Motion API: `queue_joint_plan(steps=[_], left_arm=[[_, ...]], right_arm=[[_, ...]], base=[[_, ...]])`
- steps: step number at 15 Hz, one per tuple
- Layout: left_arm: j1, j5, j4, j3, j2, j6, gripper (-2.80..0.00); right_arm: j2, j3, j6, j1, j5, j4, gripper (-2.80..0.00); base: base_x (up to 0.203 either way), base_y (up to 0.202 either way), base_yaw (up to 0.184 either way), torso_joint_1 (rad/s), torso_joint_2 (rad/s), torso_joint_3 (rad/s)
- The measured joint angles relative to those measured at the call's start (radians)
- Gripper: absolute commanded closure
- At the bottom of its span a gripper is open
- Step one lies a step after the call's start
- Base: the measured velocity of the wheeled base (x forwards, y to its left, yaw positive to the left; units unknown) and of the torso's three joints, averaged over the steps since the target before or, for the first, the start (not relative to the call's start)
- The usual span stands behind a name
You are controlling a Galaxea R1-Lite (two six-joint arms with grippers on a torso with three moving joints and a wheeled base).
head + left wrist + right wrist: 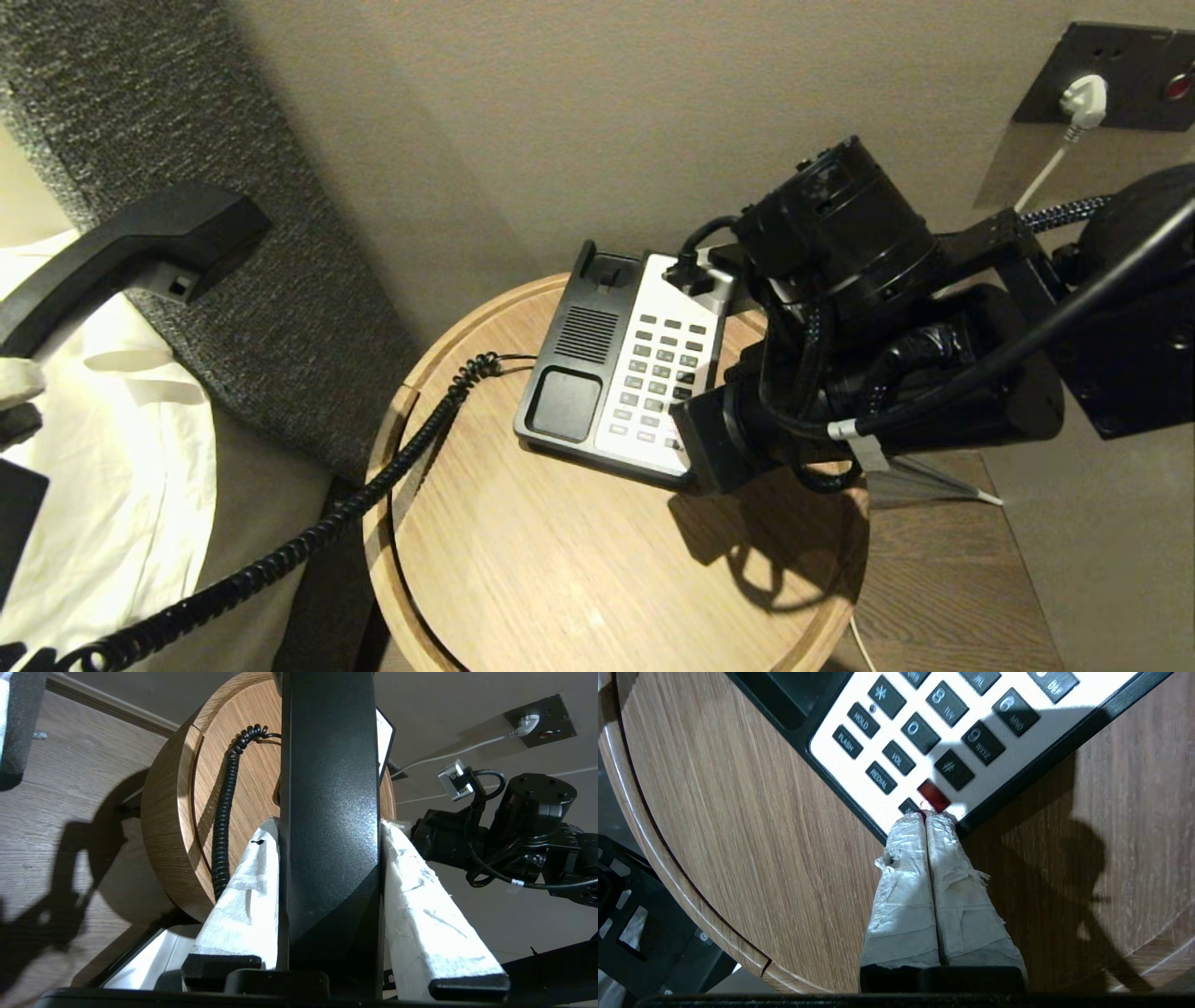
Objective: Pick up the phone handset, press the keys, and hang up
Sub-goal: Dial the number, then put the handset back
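Paper-wrapped fingers [920,858] of the right claw [927,814] press together, closed, tips at the phone base's [653,364] corner keys beside a red button [933,794].
Off the round surface [523,560], the left claw [329,830] clamps the phone handset [327,812], its coiled cord [280,560] trailing back to the base.

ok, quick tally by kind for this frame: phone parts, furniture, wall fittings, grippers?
Phone parts: 3 (phone handset, coiled cord, phone base)
Furniture: 1 (round wooden table)
Wall fittings: 2 (wall socket plate, white plug)
Grippers: 2 (left gripper on the handset, right gripper shut at the keypad)
Total: 8
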Motion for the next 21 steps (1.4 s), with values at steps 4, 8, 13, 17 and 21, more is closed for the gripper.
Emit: queue_joint_plan(steps=[4,8,13,17,21], left_arm=[[-0.002,-0.001,-0.004,-0.019,0.046,0.076,0.00],[-0.011,0.008,-0.004,-0.077,0.168,0.139,0.00],[-0.050,0.082,-0.035,-0.252,0.442,0.246,0.00],[-0.133,0.168,-0.039,-0.407,0.658,0.310,0.00],[-0.170,0.211,-0.038,-0.444,0.764,0.361,0.00]], right_arm=[[-0.052,0.040,0.001,-0.019,-0.002,0.003,0.00],[-0.140,0.080,0.001,-0.071,-0.037,-0.001,0.00],[-0.241,0.082,0.000,-0.152,-0.049,0.010,0.00],[-0.334,0.128,0.000,-0.228,-0.074,0.016,0.00],[-0.425,0.217,0.024,-0.285,-0.076,0.015,0.00]], base=[[0.000,0.000,0.000,0.000,0.00,0.000],[0.000,0.000,0.000,0.000,0.00,0.000],[0.000,0.000,0.000,0.000,0.00,0.000],[0.000,0.000,0.000,0.000,0.00,0.000],[0.000,0.000,0.000,0.000,0.00,0.000]])
